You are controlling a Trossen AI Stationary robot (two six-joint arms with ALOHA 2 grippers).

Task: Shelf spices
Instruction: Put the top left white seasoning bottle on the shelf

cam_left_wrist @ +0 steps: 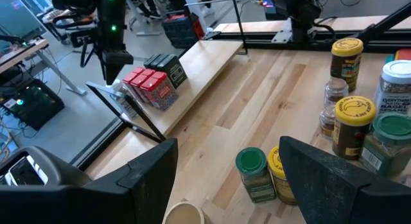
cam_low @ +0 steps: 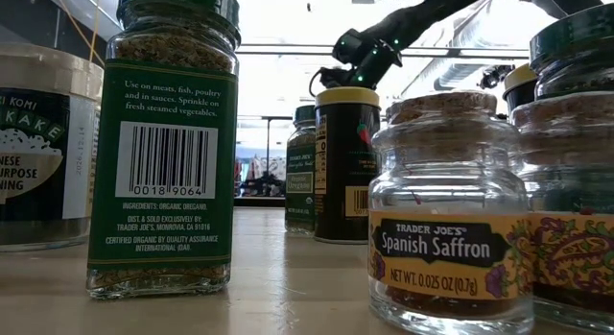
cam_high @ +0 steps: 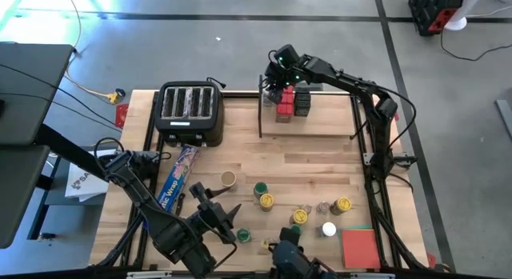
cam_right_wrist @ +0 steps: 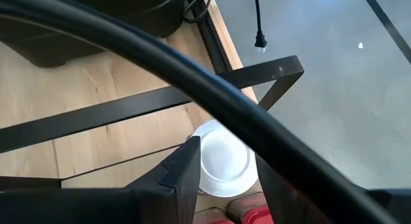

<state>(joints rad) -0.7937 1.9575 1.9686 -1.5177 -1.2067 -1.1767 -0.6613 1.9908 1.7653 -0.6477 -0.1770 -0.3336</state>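
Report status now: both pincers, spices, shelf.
Right pincer over shelf beside red tins, around a white-lidded jar. Left pincer open, waiting near loose jars.

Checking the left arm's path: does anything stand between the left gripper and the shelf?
Nothing visible blocks it. The left gripper hovers open above the tan-lidded jar; bare table runs from there to the shelf. The toaster stands off to one side.

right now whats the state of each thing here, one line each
right gripper: at the shelf's end, closed around a white-lidded jar
left gripper: open, empty, near front jars
shelf: holds red tins, black boxes
toaster: slots empty
saffron jar: upright, corked
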